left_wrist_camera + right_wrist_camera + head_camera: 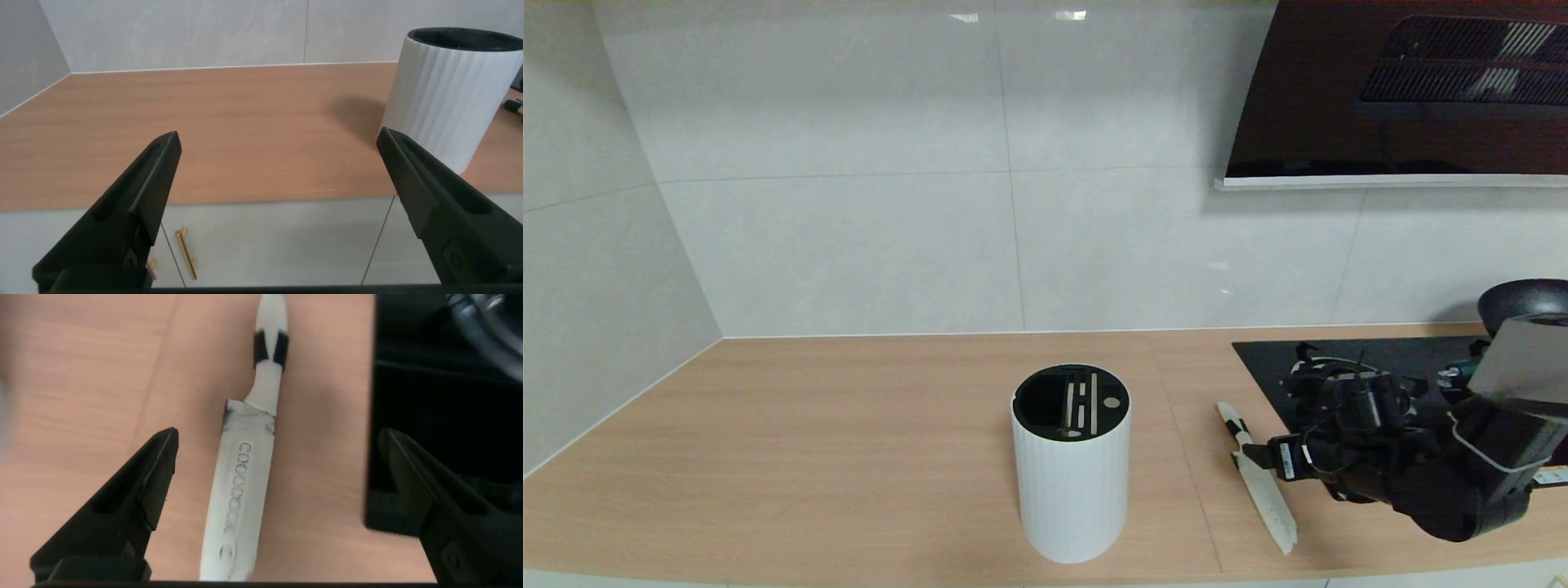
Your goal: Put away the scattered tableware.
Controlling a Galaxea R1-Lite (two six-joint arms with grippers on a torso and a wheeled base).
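Wooden counter (849, 425): right end effector (278, 441) wide open over white knife (241, 490).

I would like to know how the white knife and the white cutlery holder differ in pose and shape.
The cutlery holder stands upright; the knife lies flat on the countertop. The cutlery holder is a broad ribbed cylinder with a dark slotted top; the knife is long and thin, with black bands on its handle. The cutlery holder sits mid-counter; the knife lies beside the cooktop. Both are mainly white.
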